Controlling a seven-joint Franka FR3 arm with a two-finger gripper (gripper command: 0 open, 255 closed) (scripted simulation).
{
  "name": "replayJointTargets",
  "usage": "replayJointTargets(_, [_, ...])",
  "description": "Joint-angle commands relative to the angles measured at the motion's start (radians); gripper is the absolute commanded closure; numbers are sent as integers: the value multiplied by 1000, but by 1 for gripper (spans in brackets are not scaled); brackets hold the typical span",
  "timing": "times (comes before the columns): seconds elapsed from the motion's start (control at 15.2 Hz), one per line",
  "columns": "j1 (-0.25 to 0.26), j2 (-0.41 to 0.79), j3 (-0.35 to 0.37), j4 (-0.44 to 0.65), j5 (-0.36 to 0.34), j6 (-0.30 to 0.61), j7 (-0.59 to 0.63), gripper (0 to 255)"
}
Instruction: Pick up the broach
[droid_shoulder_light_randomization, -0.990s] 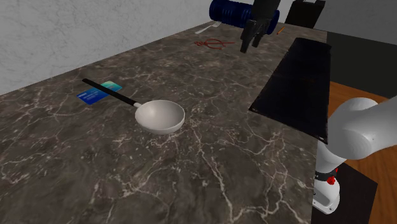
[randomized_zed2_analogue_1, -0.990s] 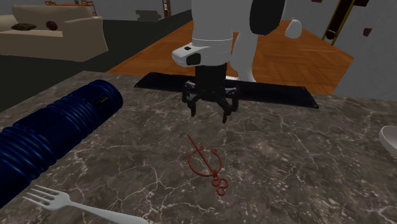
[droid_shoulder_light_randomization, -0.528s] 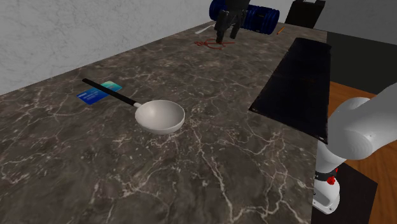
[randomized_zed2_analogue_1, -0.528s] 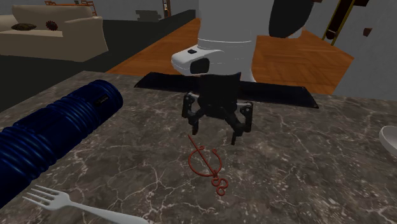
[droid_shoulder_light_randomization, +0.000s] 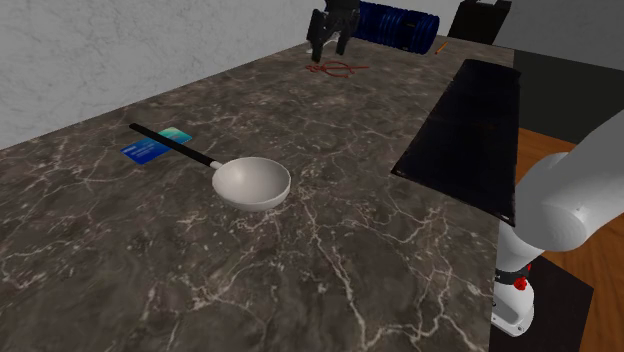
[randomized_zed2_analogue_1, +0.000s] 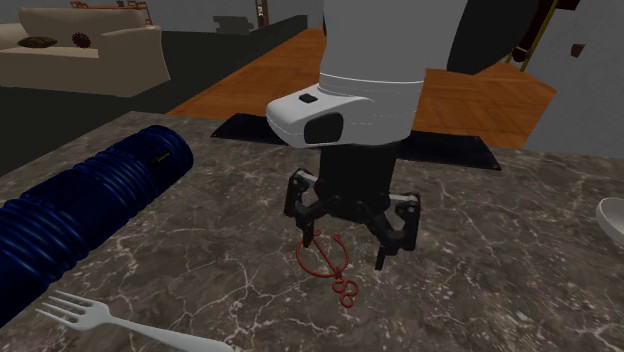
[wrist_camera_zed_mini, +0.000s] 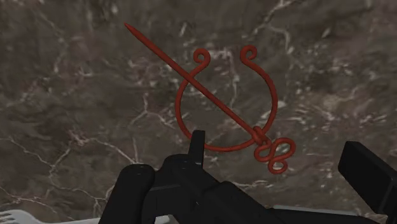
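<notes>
Brooch (wrist_camera_zed_mini: 216, 100): red wire ring with two curled ends, a straight pin through it and a small triple loop at the pin's foot. It lies flat on the marbled counter (droid_shoulder_light_randomization: 330, 250), untouched and not yet lifted. Gripper (randomized_zed2_analogue_1: 343, 250): a second ago it hung beside the brooch, toward the black mat (droid_shoulder_light_randomization: 470, 130). Half a second ago it was nearly overhead, and now it is above the brooch, further toward the wall and no lower. Fingers stand apart with nothing between the pads. In the second exterior view they straddle the ring; in the wrist view the looped foot sits between them while ring and pin tip lie further out. No contact visible. Reading: the approach is about done and the descent has not visibly begun — what is left is the drop, the close, the lift. Risk, as a judgement: the wire is thin and flat on the stone, so the pads must reach almost to the surface or they will shut over it. Around the brooch: a blue ribbed roll (randomized_zed2_analogue_1: 80, 200) near, a fork (randomized_zed2_analogue_1: 120, 320) near on the same side, a ladle (droid_shoulder_light_randomization: 255, 183) well apart.
</notes>
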Motion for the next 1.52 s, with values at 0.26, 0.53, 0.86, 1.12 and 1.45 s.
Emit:
replayJointTargets(0.26, [1, -2, 2, -76, 0, 75, 1, 0])
replayJointTargets(0.53, [1, -2, 2, -77, 0, 76, 2, 255])
replayJointTargets(0.86, [0, -3, 0, -74, 1, 72, -1, 255])
replayJointTargets(1.12, [1, 0, 1, -47, 0, 48, 2, 255])
replayJointTargets(1.45, [0, 8, 1, 29, -2, -20, 2, 255])
